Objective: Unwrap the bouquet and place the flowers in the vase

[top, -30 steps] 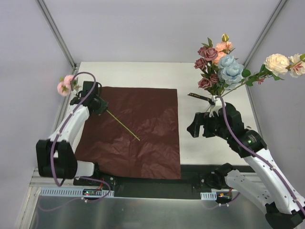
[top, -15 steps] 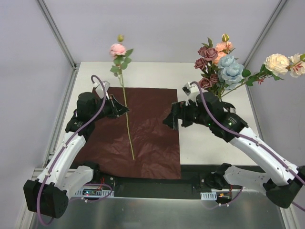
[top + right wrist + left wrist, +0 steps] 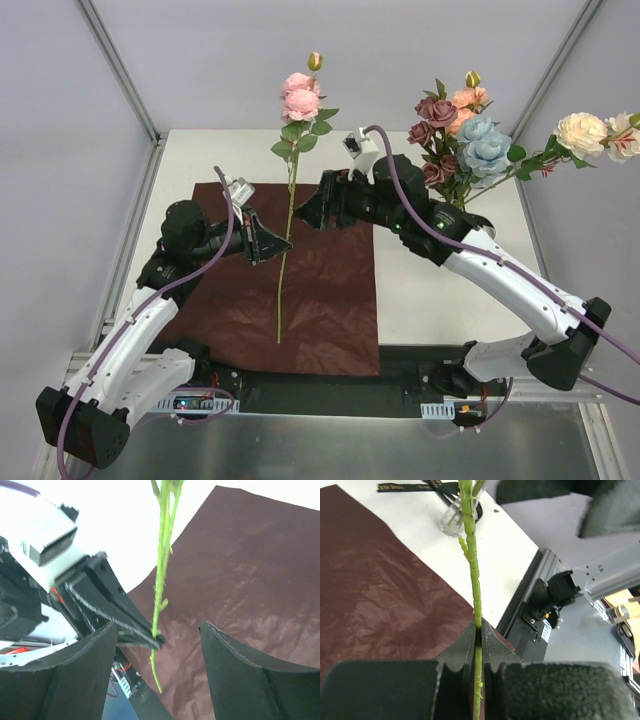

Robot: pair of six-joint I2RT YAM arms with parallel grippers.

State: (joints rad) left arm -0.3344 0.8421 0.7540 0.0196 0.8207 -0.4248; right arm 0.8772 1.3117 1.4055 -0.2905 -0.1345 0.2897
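Note:
My left gripper (image 3: 272,243) (image 3: 478,626) is shut on the green stem (image 3: 473,565) of a pink rose (image 3: 299,98), holding it upright above the dark red wrapping paper (image 3: 325,285). My right gripper (image 3: 308,213) (image 3: 159,627) is open, its fingers either side of that stem (image 3: 161,580) without touching it, just above the left fingers (image 3: 117,612). The other flowers (image 3: 462,135) stand bunched at the back right. The clear vase (image 3: 454,519) shows in the left wrist view; in the top view my right arm hides it.
The black ribbon (image 3: 405,487) lies on the white table (image 3: 430,290) beside the vase. Two cream roses (image 3: 590,132) lean out to the right, past the table edge. Frame posts (image 3: 120,70) and grey walls close in both sides.
The left arm lifted the pink rose from the left edge to upright over the paper. The right arm swung left from the vase to the stem, its jaws narrowing slightly.

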